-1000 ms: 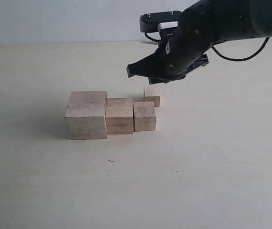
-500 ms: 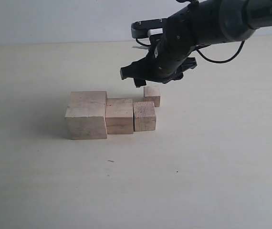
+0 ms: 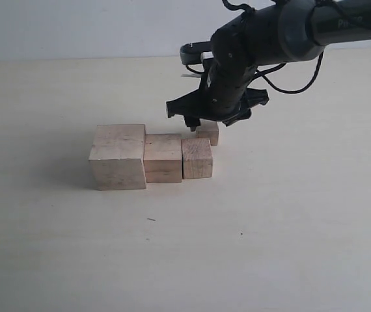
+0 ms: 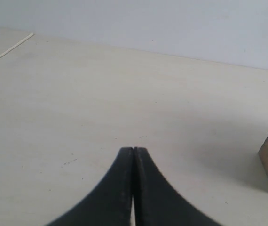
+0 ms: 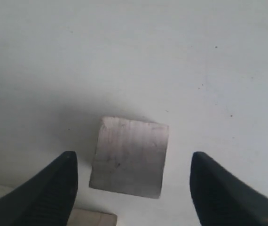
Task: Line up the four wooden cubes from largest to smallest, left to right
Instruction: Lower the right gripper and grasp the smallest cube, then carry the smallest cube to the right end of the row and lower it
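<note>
Starting with the smallest cube (image 5: 129,157): sits on the table (image 3: 289,214) just behind the far right corner of the third cube (image 3: 197,158), so tucked back out of the row instead of closing off its right end. Can't tell whether touching that neighbour or only just beside it. Left of that, already looks sorted: largest cube (image 3: 118,156), then second cube (image 3: 163,157), then the third, pressed side to side and stepping down left to right. Now the bit that matters: got the right gripper (image 3: 209,121) hanging right over the little one, jaws spread wide with nothing in them, one finger either side of the block and a clear gap both ways in the right wrist view. No long axis to fuss over with a cube, but looks turned a touch against the line between the fingers, so might twist a bit on closing. Probably calls for a straight drop and a squeeze, then a carry toward the near side and slightly right, to land against the right face of the third cube. Worth watching the finger on the left side, close to that cube's back corner, could nudge the row. As for the left gripper (image 4: 133,157): pads pressed together, holding nothing, well up over bare table, nowhere in the exterior shot. Clearly a right-arm job.
</note>
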Controlling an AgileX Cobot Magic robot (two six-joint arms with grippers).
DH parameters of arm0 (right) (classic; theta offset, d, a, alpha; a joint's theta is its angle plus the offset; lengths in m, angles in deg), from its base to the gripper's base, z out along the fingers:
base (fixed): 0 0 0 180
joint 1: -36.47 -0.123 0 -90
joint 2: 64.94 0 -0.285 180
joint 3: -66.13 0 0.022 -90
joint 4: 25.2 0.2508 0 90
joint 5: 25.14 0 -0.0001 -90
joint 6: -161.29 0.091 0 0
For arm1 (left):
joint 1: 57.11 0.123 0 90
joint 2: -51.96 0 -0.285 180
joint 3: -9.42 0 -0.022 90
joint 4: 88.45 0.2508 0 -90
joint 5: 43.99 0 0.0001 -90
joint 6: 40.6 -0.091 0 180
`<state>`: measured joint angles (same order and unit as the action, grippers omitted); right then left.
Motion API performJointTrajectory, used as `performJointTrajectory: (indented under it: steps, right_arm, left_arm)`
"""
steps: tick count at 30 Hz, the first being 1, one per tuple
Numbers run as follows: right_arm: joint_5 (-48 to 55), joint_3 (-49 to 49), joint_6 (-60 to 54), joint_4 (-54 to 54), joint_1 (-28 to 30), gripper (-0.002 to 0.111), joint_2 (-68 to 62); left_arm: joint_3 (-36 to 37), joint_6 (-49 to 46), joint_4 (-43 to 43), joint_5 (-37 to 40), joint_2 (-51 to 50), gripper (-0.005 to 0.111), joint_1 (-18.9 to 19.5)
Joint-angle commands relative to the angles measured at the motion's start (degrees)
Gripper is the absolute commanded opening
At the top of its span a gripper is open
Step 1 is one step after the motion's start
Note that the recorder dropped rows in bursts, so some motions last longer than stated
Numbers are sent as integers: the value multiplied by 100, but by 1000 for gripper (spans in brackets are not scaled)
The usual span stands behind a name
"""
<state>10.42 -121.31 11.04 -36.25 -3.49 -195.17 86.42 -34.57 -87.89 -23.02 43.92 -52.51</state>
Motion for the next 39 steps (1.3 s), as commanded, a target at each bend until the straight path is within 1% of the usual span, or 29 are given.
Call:
performJointTrajectory:
  steps: [1, 4, 6, 8, 12, 15, 16, 19, 25, 29, 30, 32, 37, 39]
  right_arm:
    - [13, -42, 36, -53, 2, 65, -119]
    - [-37, -42, 36, -53, 2, 63, -124]
    - [-91, -42, 36, -53, 2, 59, -124]
    - [-154, -42, 36, -53, 2, 48, -124]
    - [-227, -42, 0, -53, 2, 22, -124]
    - [-227, -42, -325, -53, 2, 4, -85]
    - [-203, -42, -424, -39, 2, 0, -42]
    - [-102, -42, -811, -27, 2, 0, 164]
    - [605, -42, -2300, -136, 13, 0, 930]
    - [1066, -42, -3727, 119, 203, 0, 1335]
    - [1112, -28, -4049, 301, 313, 0, 1397]
    - [1296, -28, -4991, 1070, 619, 0, 1443]
    - [2322, -28, -8214, 3278, 1491, 0, 1431]
    - [2544, -28, -9109, 3668, 1795, 0, 1431]
  left_arm:
    - [21, 21, 4, -54, 25, 0, 3]
    - [21, 21, 4, -54, 25, 0, 3]
    - [21, 21, 4, -54, 25, 0, 3]
    - [21, 21, 4, -54, 25, 0, 3]
    - [21, 21, 4, -54, 25, 0, 3]
    - [21, 21, 4, -54, 25, 0, 3]
    - [21, 21, 4, -54, 25, 0, 3]
    - [21, 21, 4, -54, 25, 0, 3]
    - [21, 21, 4, -54, 25, 0, 3]
    - [21, 21, 4, -54, 25, 0, 3]
    - [21, 21, 4, -54, 25, 0, 3]
    - [21, 21, 4, -54, 25, 0, 3]
    - [21, 21, 4, -54, 25, 0, 3]
    - [21, 21, 4, -54, 25, 0, 3]
